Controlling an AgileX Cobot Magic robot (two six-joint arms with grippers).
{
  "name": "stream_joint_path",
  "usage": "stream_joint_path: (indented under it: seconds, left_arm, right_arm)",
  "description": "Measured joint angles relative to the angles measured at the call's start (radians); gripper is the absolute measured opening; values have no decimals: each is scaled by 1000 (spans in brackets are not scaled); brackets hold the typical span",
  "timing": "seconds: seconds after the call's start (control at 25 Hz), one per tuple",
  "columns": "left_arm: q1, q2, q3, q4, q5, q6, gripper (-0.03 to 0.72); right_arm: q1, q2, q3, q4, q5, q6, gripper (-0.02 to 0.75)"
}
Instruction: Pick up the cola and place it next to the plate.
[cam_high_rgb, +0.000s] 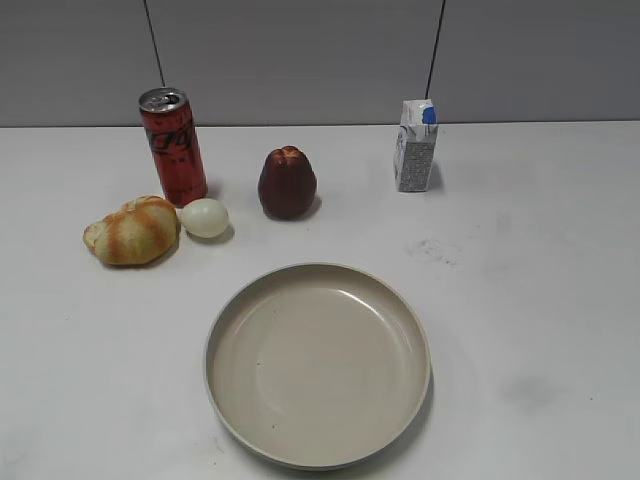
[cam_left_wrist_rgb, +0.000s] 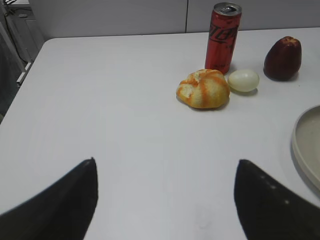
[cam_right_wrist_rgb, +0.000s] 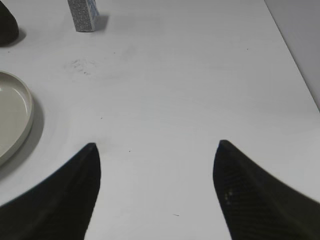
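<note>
A bare lab-style test bench is showing: a plain white tabletop (cam_high_rgb: 540, 300) backing onto grey wall panels (cam_high_rgb: 300, 60).

The cola can (cam_high_rgb: 174, 145) stands upper left, bread roll (cam_high_rgb: 132, 231) and egg (cam_high_rgb: 204, 217) below it, the plate (cam_high_rgb: 318, 455) lower centre.
</note>
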Motion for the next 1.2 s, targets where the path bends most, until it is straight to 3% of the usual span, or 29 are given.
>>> stream_joint_path:
  seconds: [0.56, 0.68, 1.0, 1.2]
  left_arm:
    - [0, 7, -4, -30, -7, 0, 654]
    - [0, 73, -30, -48, -111, 0, 650]
    - [-11, 594, -140, -52, -530, 1, 645]
    - [-50, 1013, -437, -52, -524, 21, 643]
  right_arm:
    - [0, 0, 0, 0, 0, 0, 533]
    - [0, 0, 0, 0, 0, 0, 533]
    - [0, 0, 0, 0, 0, 0, 533]
    - [0, 0, 0, 0, 0, 0, 533]
